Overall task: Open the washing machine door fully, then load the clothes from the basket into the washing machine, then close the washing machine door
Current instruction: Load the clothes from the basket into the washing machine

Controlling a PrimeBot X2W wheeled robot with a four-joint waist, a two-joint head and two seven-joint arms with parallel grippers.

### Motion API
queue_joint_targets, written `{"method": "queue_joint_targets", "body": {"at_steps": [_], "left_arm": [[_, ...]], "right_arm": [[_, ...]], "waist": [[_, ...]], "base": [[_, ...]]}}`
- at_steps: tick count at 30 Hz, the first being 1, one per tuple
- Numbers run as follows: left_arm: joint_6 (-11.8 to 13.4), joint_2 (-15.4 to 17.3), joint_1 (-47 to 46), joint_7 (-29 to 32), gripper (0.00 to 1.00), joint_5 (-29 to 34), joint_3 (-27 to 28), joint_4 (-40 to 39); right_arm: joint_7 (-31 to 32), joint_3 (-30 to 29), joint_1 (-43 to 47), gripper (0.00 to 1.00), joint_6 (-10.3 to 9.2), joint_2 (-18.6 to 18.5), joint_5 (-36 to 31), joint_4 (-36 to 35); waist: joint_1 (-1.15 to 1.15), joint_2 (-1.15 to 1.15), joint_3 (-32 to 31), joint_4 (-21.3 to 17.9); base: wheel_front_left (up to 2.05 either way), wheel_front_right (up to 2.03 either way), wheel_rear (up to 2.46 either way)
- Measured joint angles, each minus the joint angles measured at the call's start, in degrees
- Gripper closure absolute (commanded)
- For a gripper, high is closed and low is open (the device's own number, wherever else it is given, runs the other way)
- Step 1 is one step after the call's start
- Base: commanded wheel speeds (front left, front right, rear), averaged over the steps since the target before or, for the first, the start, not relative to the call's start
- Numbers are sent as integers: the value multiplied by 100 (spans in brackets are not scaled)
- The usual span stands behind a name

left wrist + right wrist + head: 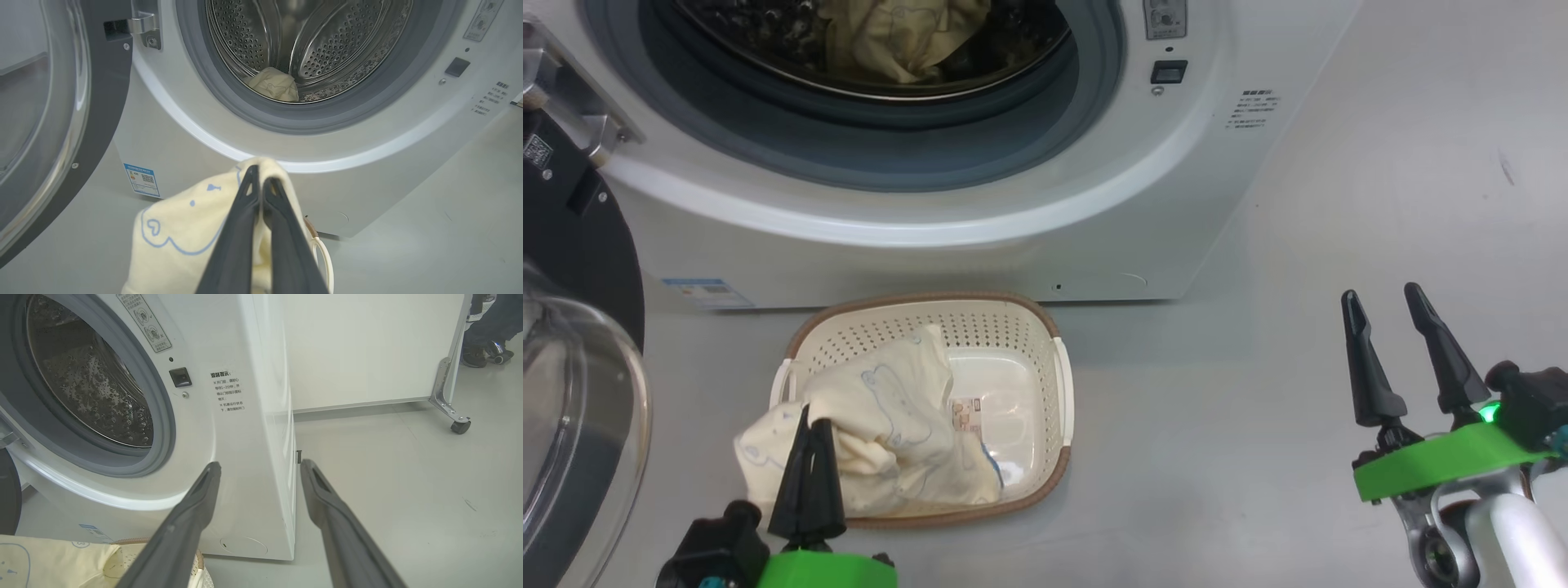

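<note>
Cream clothes point(890, 408) with thin blue outline drawings are heaped in the near-left corner of the basket point(1013, 327), spilling over its left rim; far-right corner bare, paper label point(966, 414) on the bottom. Basket sits on the grey floor point(1258, 425), just in front of the washing machine point(1094, 245), left of the middle of its front. Left gripper point(813, 420) is over that near-left corner with its jaws pressed together, pinching a fold of the clothes; in the left wrist view the cloth point(184, 228) bunches up round the fingertips point(252, 173). Right gripper point(1380, 292) hangs over bare floor, well right of the basket, jaws spread wide, nothing between them; its wrist view looks at the machine's front right corner. Door point(572, 245) is swung open at the left, glass bowl facing out. Another cream piece point(273, 83) lies at the bottom of the steel drum point(327, 49). Blue sticker point(141, 179) sits low on the front near the left corner.
</note>
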Motion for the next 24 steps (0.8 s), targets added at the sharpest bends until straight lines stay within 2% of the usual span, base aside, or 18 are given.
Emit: {"method": "queue_joint_targets", "body": {"at_steps": [8,24], "left_arm": [[0,2,186,0,100,1,48,4],[-3,3,186,0,100,55,180,8]], "right_arm": [[0,20,129,0,0,14,-31,2],[0,5,176,0,0,80,-81,3]], "waist": [[0,0,-238,-20],[0,0,-328,-80]], "base": [[0,0,0],[0,0,0]]}}
